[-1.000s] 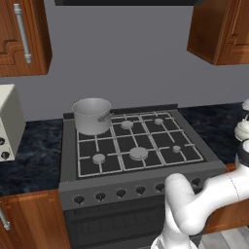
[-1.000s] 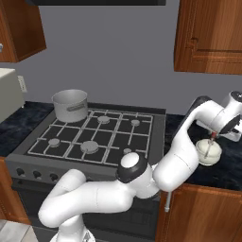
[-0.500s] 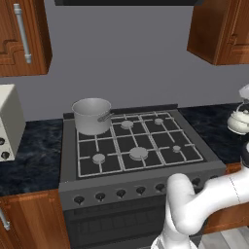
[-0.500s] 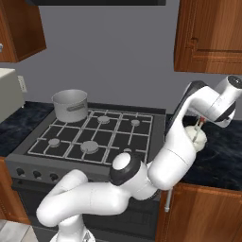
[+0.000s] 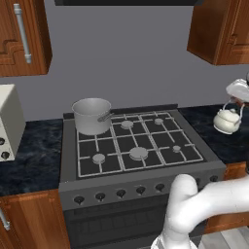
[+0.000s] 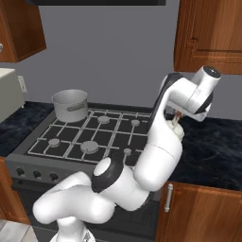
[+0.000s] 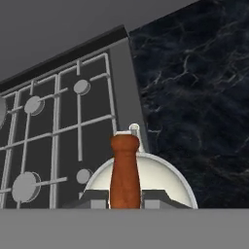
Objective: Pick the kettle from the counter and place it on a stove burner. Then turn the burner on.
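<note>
Dark marbled counter (image 7: pixel 194 87) beside stove, pincer (image 7: pixel 125 197) clamped on kettle (image 5: pixel 227 119) handle, lifted, no writing legible

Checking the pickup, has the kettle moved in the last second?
Yes. The kettle has risen and shifted left toward the stove, above the counter.

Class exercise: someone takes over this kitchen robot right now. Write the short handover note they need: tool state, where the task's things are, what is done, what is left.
Tool: shut on the kettle's reddish-brown handle piece, seen in the hand view.
Kettle: held in the air over the counter, right of the stove and near its right edge.
Stove burner: small front-right cap, bare. A steel pot sits on the back-left burner.
Done: kettle picked up.
Left: carry it left over the small burner, set it down, release, then turn that burner's knob on the front panel.
</note>
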